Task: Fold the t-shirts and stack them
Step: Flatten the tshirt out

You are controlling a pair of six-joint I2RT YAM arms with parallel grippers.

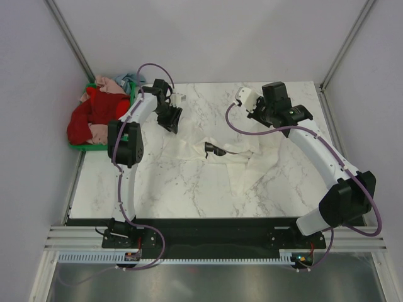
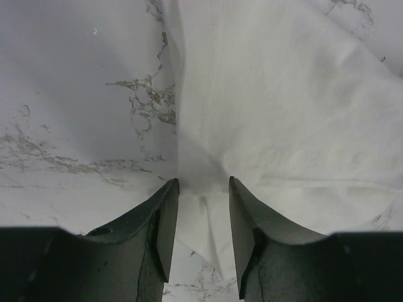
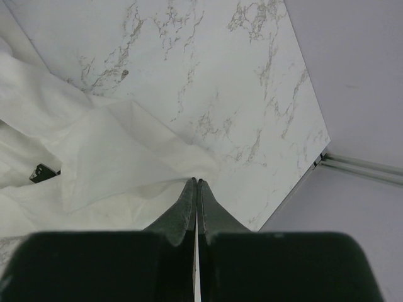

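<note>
Here, a cream shirt point(image 1: 221, 167) lies rumpled on the bench point(image 1: 208, 100), to the right of the green crate point(image 1: 78, 146).
The left jaws stand narrowly apart astride a fold at the shirt's crate-side edge. The right jaws are pressed together high above the bench. Red, pink and blue shirts point(image 1: 94, 116) are heaped in the crate.

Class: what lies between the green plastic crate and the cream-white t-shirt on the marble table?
In the top view, only the left robot arm crosses bare white marble table between the green plastic crate and the cream-white cloth t-shirt.
</note>
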